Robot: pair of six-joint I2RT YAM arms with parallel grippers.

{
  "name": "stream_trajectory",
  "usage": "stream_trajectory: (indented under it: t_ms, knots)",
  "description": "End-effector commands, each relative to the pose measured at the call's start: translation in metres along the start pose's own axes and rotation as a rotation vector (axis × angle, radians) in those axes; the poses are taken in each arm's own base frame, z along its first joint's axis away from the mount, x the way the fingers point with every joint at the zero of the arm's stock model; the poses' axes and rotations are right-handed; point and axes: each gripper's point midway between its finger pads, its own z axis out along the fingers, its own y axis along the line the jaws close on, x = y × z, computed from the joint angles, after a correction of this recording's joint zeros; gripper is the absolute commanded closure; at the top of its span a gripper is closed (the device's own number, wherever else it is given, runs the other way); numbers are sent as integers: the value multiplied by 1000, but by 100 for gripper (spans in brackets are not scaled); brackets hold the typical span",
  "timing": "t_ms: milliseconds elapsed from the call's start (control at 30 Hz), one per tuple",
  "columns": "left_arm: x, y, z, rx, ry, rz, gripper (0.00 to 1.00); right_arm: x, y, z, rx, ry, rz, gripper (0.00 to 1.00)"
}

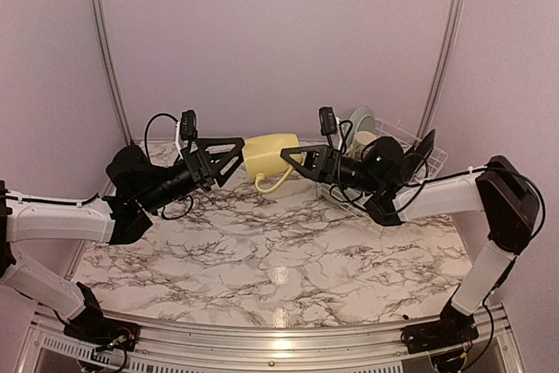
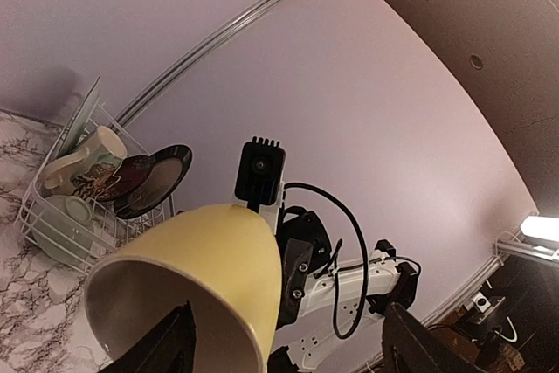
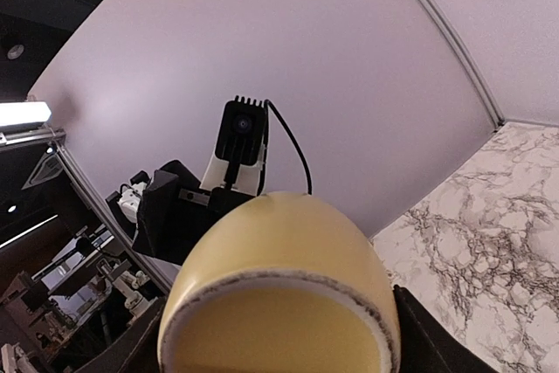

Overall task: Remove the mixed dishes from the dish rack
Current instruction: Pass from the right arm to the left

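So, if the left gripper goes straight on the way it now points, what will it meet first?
The yellow mug: its open mouth faces the left gripper, whose fingers stand open around that end. The right gripper holds it from the far side. The exact gap is hard to tell.

High rear overview, wrists opposed – sharing yellow mug

small yellow mug: off the desk, above its far middle, on its side. Mouth faces left, handle hangs down, base end clamped in right tool. dish rack: white wire, far right corner of desk. Inside: cream printed mug tilted, pale-green bowl below it, red plate and dark plate leaning on edge, overlapping, pale-green plate apart from them.
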Motion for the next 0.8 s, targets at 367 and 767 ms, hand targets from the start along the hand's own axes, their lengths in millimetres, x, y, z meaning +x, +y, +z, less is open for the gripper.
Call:
stream_trajectory:
  t_ms: [367,767]
  knots:
    - [12,2,20,-60,82,-53,61,6,17,5,-108,33,-24,100]
    - [16,3,20,-76,103,-78,80,9,25,2,-141,34,-35,94]
